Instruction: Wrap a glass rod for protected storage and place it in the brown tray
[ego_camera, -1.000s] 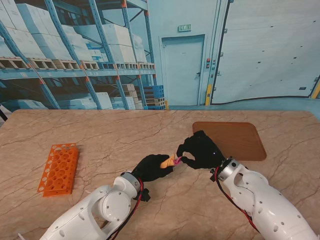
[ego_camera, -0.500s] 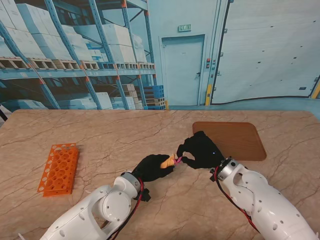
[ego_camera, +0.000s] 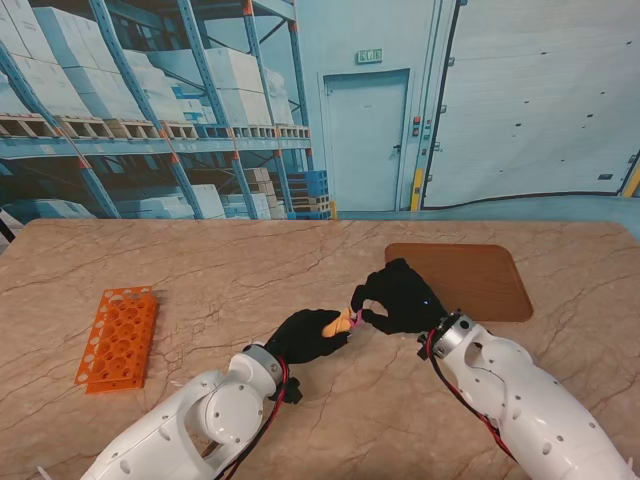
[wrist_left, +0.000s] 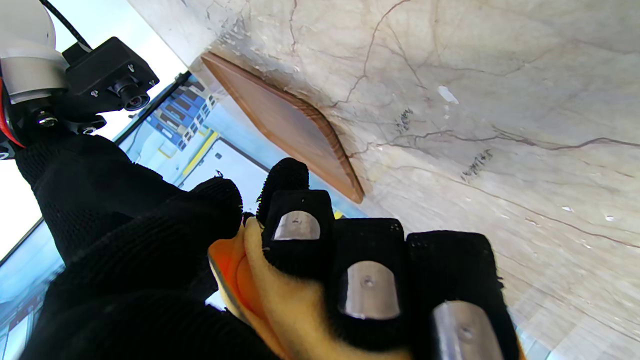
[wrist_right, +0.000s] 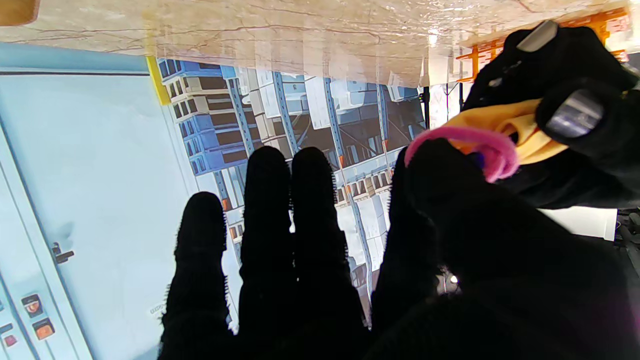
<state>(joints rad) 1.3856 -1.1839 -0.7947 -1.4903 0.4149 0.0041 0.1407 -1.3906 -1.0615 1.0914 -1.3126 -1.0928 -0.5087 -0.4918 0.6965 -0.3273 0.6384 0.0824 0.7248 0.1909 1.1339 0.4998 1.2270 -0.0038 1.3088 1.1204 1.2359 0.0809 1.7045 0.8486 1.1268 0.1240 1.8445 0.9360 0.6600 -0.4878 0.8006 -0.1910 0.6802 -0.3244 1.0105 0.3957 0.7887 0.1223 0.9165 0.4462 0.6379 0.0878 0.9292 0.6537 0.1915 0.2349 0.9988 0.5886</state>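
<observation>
Left robot hand (ego_camera: 310, 335) clamps the yellow-wrapped rod (ego_camera: 333, 322); right robot hand (ego_camera: 400, 298) pinches a pink band (wrist_right: 462, 145). I judge banding comes next, then the brown tray (ego_camera: 470, 280).

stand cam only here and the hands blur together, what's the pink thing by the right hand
Observer: In the right wrist view it is a pink band, looped, pinched by the right hand.
Operator: touching the yellow stuff?
Observer: Yes, the loop sits at the end of the yellow cloth bundle that the left hand grips.
Operator: how is left holding it
Observer: The left wrist view shows its fingers curled over the cloth; the glass rod itself is not visible.
</observation>
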